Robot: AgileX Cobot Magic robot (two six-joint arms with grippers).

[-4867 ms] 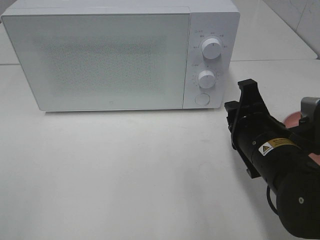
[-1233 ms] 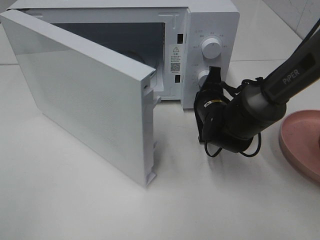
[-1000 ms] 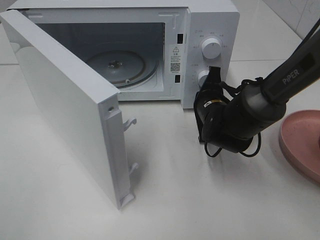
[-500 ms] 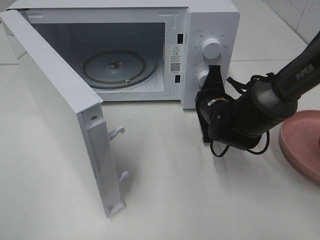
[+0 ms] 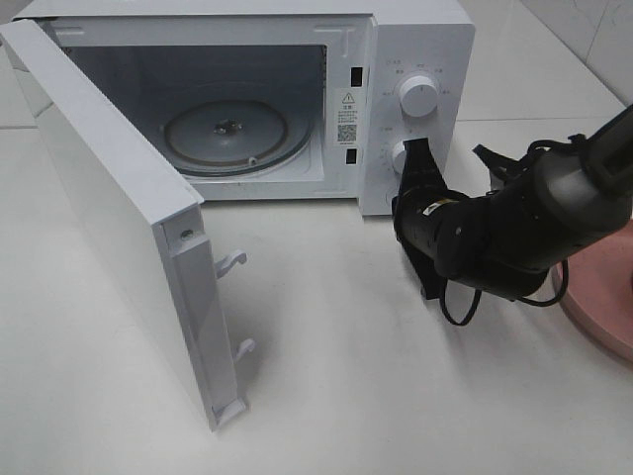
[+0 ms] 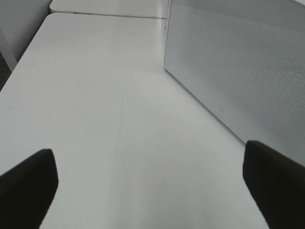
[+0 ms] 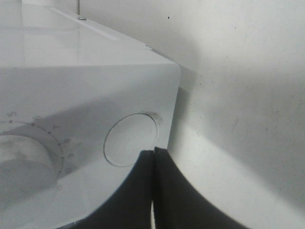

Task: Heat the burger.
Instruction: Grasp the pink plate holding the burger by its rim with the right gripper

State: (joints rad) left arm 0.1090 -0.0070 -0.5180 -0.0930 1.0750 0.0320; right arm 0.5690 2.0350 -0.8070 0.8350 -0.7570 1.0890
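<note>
The burger is out of view. The white microwave point(image 5: 420, 40) stands at the back with its door point(image 5: 109, 208) swung wide open to the left, showing the bare glass turntable point(image 5: 226, 134). My right gripper point(image 5: 415, 156) is shut with nothing in it, its tips close to the control panel. In the right wrist view the shut fingertips point(image 7: 154, 160) sit just beside the round door button point(image 7: 129, 139). My left gripper point(image 6: 152, 183) stands open over the table, facing the outside of the microwave door point(image 6: 238, 71); it does not show in the exterior view.
A pink plate point(image 5: 605, 312) lies at the right edge, partly behind the right arm. Two knobs point(image 5: 417, 96) sit on the microwave's panel. The open door juts far out over the left front of the white table point(image 5: 326, 396).
The microwave door, shut at first, has swung fully open to the left. The right arm has moved left and down, toward the panel.
</note>
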